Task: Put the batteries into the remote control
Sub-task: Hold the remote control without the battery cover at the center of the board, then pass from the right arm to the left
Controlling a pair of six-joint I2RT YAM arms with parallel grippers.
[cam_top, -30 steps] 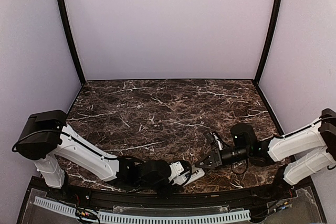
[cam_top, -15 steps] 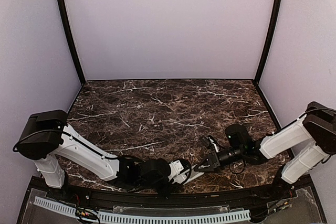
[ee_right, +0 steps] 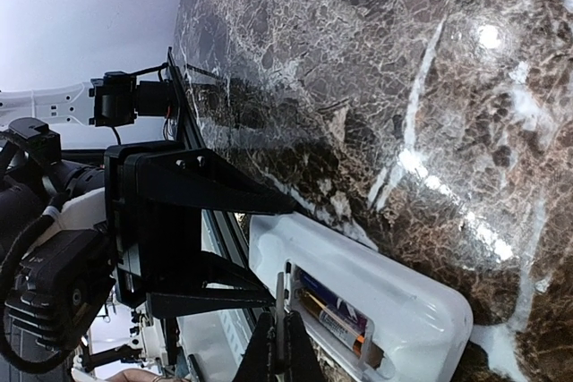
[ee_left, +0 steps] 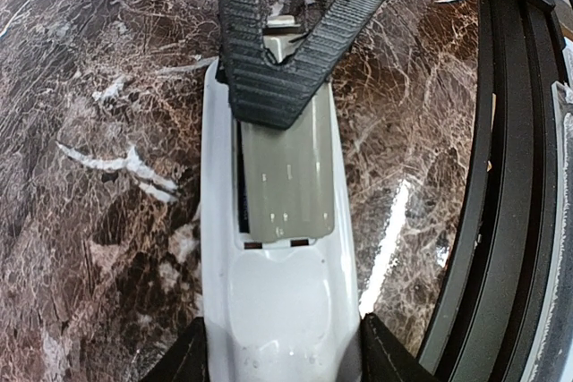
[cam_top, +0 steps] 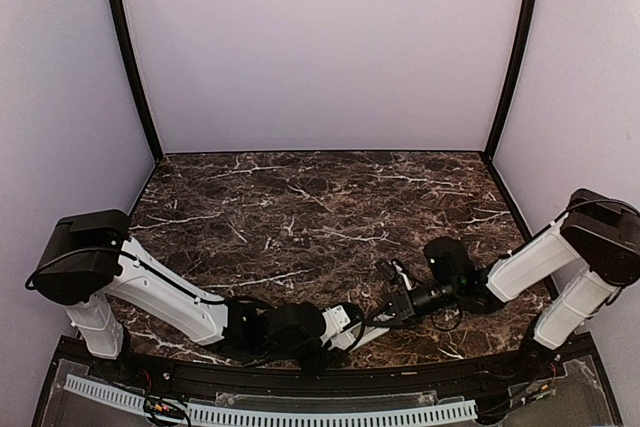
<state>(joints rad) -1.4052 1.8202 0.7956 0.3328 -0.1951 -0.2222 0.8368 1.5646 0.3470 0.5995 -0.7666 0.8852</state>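
Note:
The white remote control (ee_left: 282, 301) lies back up just above the table, its near end clamped between my left gripper's (ee_left: 285, 357) fingers. A grey battery cover (ee_left: 288, 176) lies over its compartment, with a dark gap along the left side. My right gripper (ee_left: 269, 100) is shut on the cover's far end. In the right wrist view the cover (ee_right: 280, 297) shows edge-on between my right gripper's (ee_right: 279, 353) fingertips. Beside it two batteries (ee_right: 336, 319) lie side by side in the open compartment of the remote (ee_right: 394, 288). From above, both grippers (cam_top: 350, 330) (cam_top: 388, 312) meet near the front edge.
The dark marble table (cam_top: 320, 207) stretches back to the pale walls. A black rail (ee_left: 510, 176) runs along the table's near edge, close to the remote's right side. The left arm's black wrist (ee_right: 170, 221) stands just left of the remote from above.
My right gripper has shifted a little left and nearer, toward the remote, and the right arm's elbow has swung up and in. The left arm has stayed put.

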